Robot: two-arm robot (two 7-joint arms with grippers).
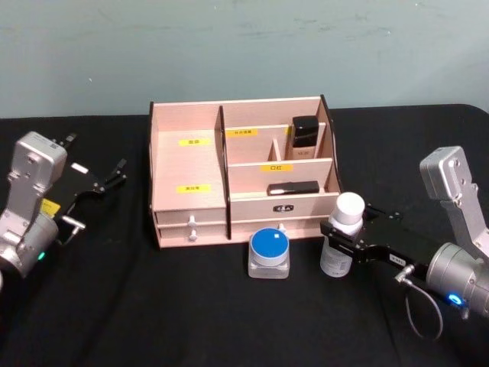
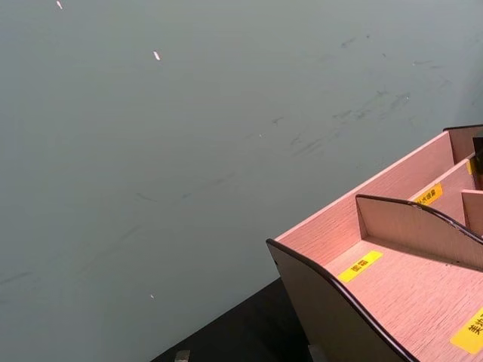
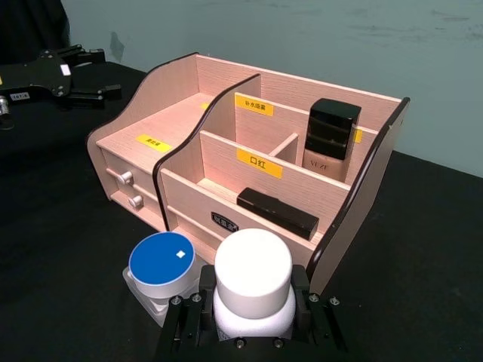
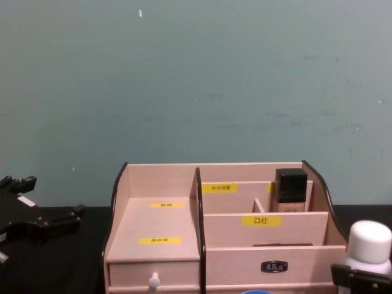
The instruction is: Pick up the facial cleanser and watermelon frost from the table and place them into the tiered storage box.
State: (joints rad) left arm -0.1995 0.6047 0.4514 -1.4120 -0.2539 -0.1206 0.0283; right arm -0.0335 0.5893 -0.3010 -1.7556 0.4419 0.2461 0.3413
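Right gripper: closed across the white-capped bottle, its fingers pressing the two sides just under the cap; nothing else is in its hold.
Held bottle: upright, long axis vertical, and its base looks to be on the black table; I cannot tell from the label whether it is the cleanser or the watermelon frost.
Tiered storage box: ahead of the right gripper and to its left, with its near right corner just beside the bottle.
Deciding relation: the box walls rise above the gripper's level, so I judge the bottle must go up before it goes forward and left.
Free compartments: the one flat shelf on the far left of the box and the middle rear slot look empty.
Taken compartments: a black flask stands in the rear slot nearest the gripper, and a black stick lies in the front slot below it.
Blue-lidded jar: just left of the gripper, on the table before the drawer front, apart from the bottle.
Nearer arm: the right, for both items.
Left gripper: fingers spread and holding nothing, well off to the box's left side.
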